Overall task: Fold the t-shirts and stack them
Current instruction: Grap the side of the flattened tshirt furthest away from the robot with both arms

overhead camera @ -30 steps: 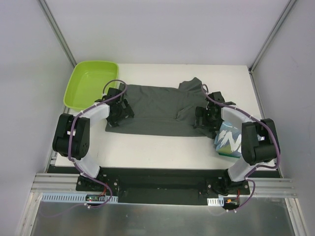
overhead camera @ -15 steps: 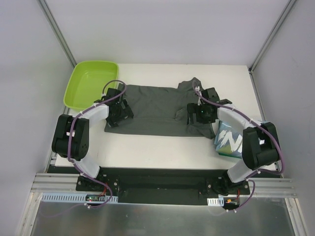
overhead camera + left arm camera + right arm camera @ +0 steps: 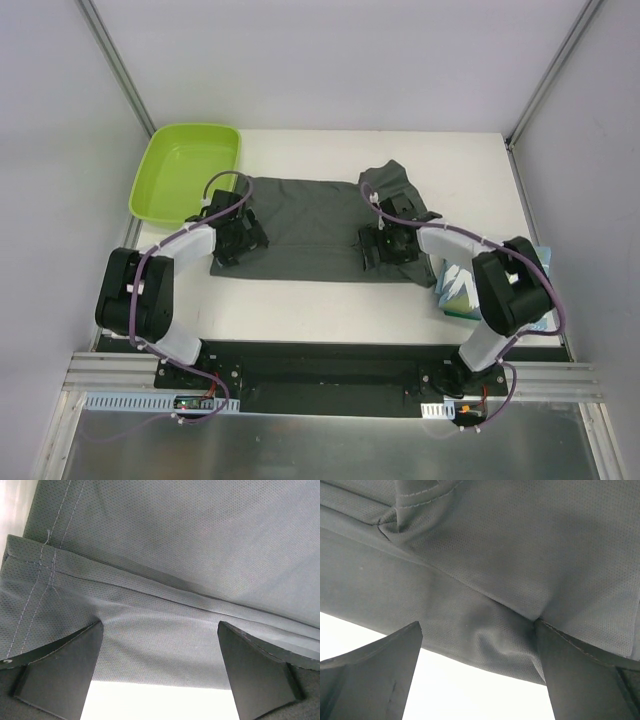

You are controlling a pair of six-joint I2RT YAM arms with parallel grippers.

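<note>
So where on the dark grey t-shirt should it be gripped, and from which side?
Take the dark grey t-shirt by its near long edge, one hold toward each end, coming from the robot's side. It lies flat, stretched left to right, and that edge lies free on the table, so fingers could likely slip under. The left gripper and right gripper are open over it.

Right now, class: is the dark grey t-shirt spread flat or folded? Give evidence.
Partly folded: the dark grey t-shirt lies as a band, its near edge doubled over along a crease; one sleeve sticks out.
</note>
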